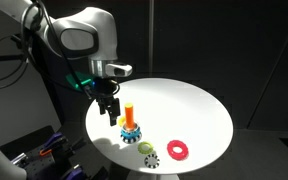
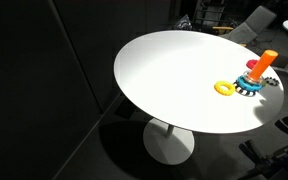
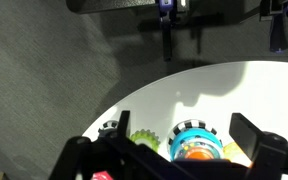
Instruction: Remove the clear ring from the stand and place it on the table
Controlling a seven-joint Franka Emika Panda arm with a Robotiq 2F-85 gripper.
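Observation:
The stand (image 1: 131, 128) is an orange peg with coloured rings stacked round its foot, near the table's front edge. It also shows in an exterior view (image 2: 263, 68) and in the wrist view (image 3: 191, 150). There its top ring is clear, over a cyan one and a black-and-white toothed one. My gripper (image 1: 108, 107) hangs off to the side of the peg, higher than its top. In the wrist view my gripper (image 3: 184, 127) is open and empty, with its fingers on either side of the stand. The round white table (image 1: 189, 105) is brightly lit.
A red ring (image 1: 177, 150), a white toothed ring (image 1: 151, 159) and a yellow-green gear ring (image 1: 144, 148) lie on the table beside the stand. A yellow ring (image 2: 225, 88) lies next to it in an exterior view. The room around is dark.

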